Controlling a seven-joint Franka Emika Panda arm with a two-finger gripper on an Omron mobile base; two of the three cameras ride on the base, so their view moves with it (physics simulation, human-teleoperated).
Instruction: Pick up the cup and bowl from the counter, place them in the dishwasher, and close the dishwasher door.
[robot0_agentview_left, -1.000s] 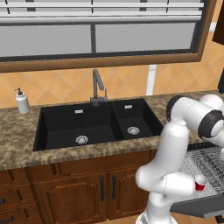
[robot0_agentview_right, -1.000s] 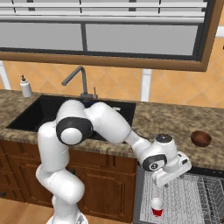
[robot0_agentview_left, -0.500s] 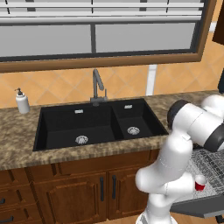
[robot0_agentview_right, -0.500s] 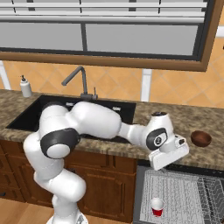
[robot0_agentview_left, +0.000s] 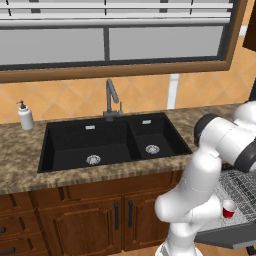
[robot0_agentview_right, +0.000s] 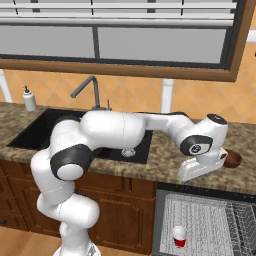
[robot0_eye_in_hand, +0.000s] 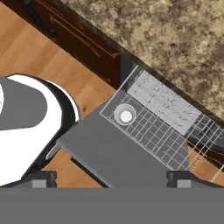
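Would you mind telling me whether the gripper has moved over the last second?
Yes. In the right base view the gripper has risen from just above the cup in the rack to counter height, nearer the bowl.

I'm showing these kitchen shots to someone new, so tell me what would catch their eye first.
The big white arm stretches over the counter, its end effector hanging near a small brown bowl at the right end. Below, the dishwasher door lies open and the red cup stands upright on the wire rack. The black double sink fills the counter's middle.
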